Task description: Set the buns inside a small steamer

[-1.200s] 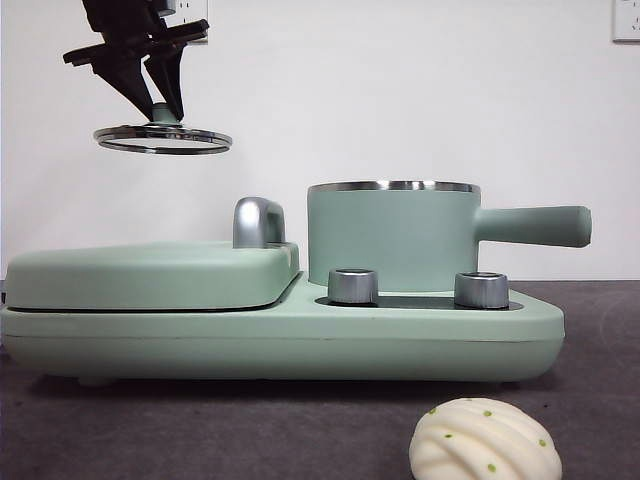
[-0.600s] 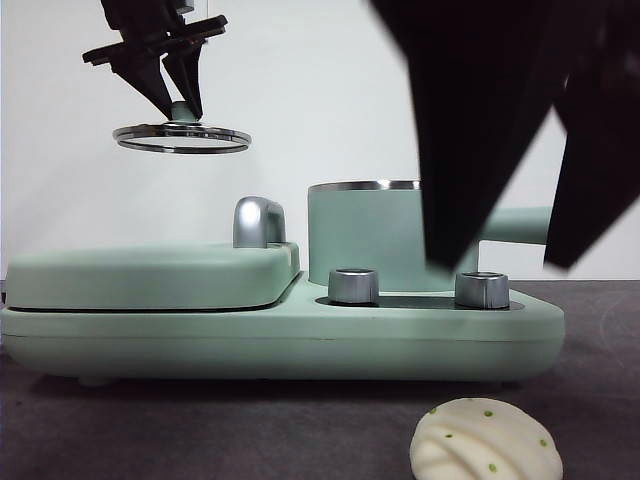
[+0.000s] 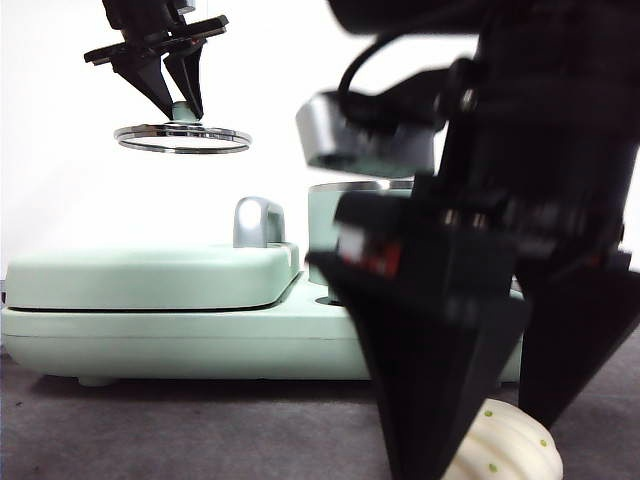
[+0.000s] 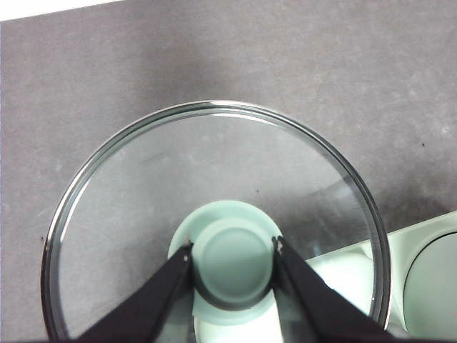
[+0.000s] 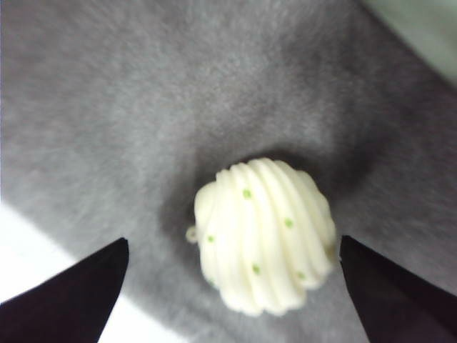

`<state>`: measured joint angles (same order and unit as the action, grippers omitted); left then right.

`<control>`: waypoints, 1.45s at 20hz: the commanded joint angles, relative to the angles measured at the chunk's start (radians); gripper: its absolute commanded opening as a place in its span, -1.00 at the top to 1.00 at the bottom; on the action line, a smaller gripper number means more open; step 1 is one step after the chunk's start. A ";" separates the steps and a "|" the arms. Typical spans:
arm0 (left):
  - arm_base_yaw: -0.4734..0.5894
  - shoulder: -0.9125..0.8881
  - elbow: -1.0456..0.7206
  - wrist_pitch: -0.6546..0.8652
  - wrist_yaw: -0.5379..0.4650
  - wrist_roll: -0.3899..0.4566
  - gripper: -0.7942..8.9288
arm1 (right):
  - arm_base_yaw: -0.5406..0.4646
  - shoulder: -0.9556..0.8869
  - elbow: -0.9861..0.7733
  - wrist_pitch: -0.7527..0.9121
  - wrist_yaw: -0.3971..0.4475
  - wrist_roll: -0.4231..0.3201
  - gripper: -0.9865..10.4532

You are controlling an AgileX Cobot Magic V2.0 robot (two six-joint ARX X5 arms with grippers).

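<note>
nearest the front camera, the right gripper (image 3: 495, 440) fills the right side, big, dark and blurred, its two jaws spread wide and pointing down at the grey mat (image 3: 180, 430). the ridged bun (image 3: 500, 445) with small green dots lies on the mat between the jaw tips, and the near jaw covers its left part. in the right wrist view the ridged bun (image 5: 264, 232) sits between the open jaws, right up by the right jaw, with clear mat showing only on its left, so the gripper grasps nothing.

behind it stands the mint-green cooker base (image 3: 150, 335) with the flat griddle plate (image 3: 150, 275) on its left and a steel hinge (image 3: 258, 222). the small steamer (image 3: 345, 225) stands on the base, lid off, and the right arm hides all but its left edge and steel rim.

farther back and high on the left, the left gripper (image 3: 180, 105) is clamped on the green knob (image 4: 234, 263) of the glass lid (image 3: 182, 138), which hangs level in the air above the griddle plate. a white wall (image 3: 60, 150) closes the scene.

the oblong bun is not visible in any view.
</note>
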<state>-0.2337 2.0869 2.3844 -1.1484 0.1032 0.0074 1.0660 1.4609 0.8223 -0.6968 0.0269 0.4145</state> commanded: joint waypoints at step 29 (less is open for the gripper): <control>-0.004 0.007 0.044 0.021 0.002 0.001 0.81 | -0.449 0.249 0.978 -0.575 0.006 -0.426 0.50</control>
<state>-0.2337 2.0869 2.3844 -1.1488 0.1032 0.0074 0.6044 1.6878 1.7748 -1.2694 0.0315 0.0269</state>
